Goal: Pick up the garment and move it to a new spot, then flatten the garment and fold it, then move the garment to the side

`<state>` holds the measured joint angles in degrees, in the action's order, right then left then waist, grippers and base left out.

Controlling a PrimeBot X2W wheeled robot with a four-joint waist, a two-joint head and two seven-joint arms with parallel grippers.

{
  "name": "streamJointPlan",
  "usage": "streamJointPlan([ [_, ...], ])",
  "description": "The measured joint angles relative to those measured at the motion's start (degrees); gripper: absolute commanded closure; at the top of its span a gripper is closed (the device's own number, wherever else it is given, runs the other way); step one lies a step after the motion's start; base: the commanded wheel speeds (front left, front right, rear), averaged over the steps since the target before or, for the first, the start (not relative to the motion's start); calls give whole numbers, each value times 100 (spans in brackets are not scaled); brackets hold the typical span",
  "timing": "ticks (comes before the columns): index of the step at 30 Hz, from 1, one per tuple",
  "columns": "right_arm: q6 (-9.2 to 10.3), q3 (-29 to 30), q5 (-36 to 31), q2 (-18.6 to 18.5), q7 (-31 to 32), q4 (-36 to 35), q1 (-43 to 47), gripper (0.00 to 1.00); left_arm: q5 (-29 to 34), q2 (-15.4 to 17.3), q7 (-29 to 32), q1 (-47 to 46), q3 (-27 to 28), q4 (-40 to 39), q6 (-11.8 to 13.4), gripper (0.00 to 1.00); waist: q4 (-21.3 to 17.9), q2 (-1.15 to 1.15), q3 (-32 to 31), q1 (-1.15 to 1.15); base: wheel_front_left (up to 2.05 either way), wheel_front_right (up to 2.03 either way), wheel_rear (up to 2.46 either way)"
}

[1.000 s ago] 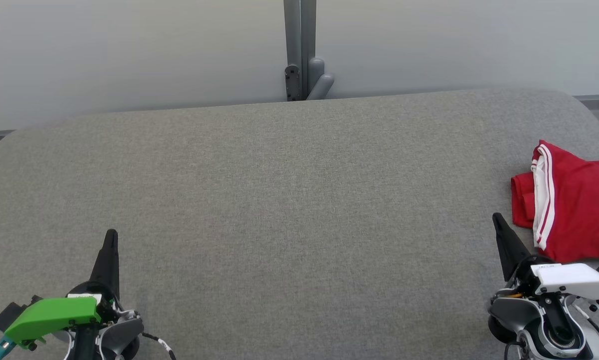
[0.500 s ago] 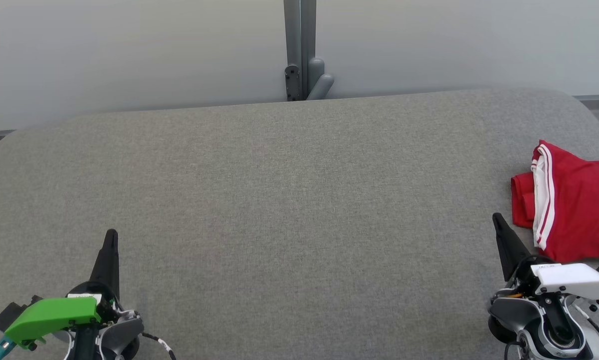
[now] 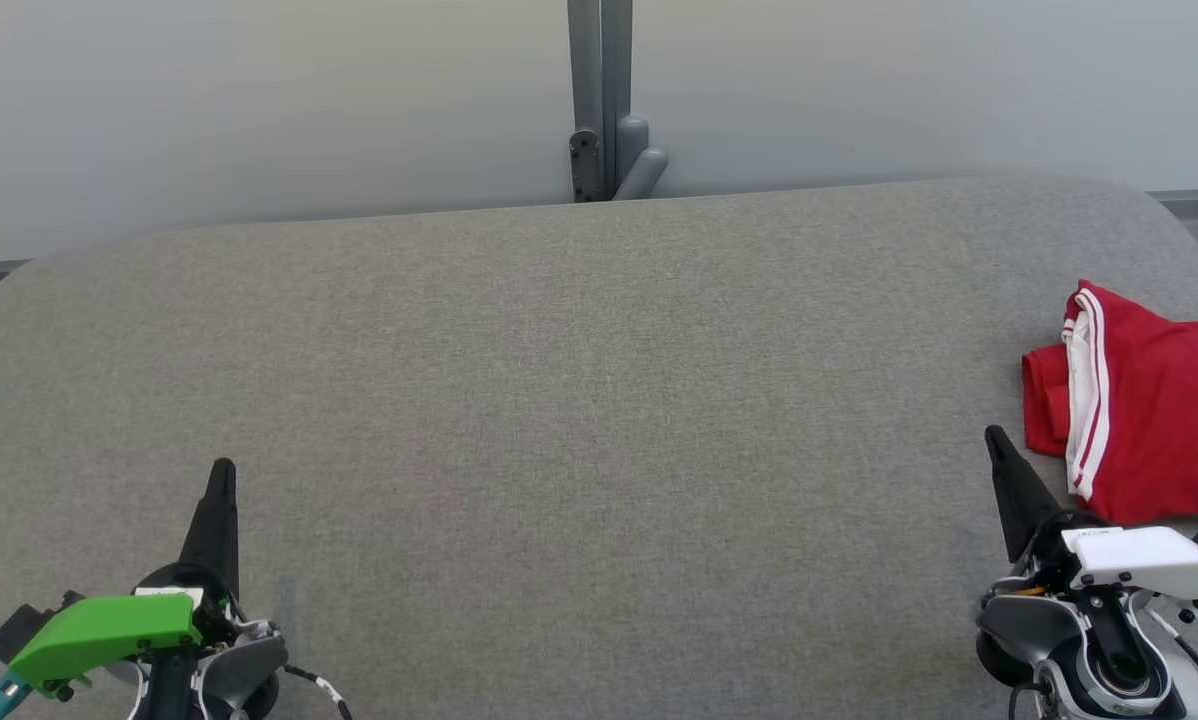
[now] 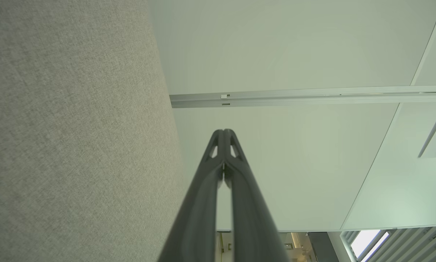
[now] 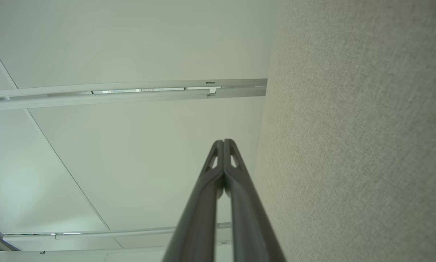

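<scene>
I see garment (image 3: 1149, 420) folded at right edge of table (image 3: 599, 400) (side spot, I judge). My left gripper (image 3: 221, 472), right gripper (image 3: 993, 438): fingers together, empty, parked at near edge so cloth lies undisturbed.

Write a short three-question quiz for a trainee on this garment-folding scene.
1. Fill in: the left pincer and the right pincer are both ____, holding nothing.
2. True or false: the red garment with white stripes lies at the middle of the grey fabric-covered table.
3. Choose: the garment lies nearest A) the left pincer, B) the right pincer, C) the table's far edge.
Key: 1 shut; 2 false, it lies at the table's right side; 3 B.
</scene>
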<state>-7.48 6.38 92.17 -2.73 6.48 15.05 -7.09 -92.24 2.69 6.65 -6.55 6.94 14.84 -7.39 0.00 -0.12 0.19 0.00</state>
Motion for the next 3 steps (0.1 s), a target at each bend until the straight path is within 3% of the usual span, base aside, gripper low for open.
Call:
streamJointPlan([
  [3, 0, 0, 0, 0, 0, 0, 0, 100, 0, 0, 0, 0, 0, 0, 0, 100, 0, 0, 0, 0, 0, 0, 0],
])
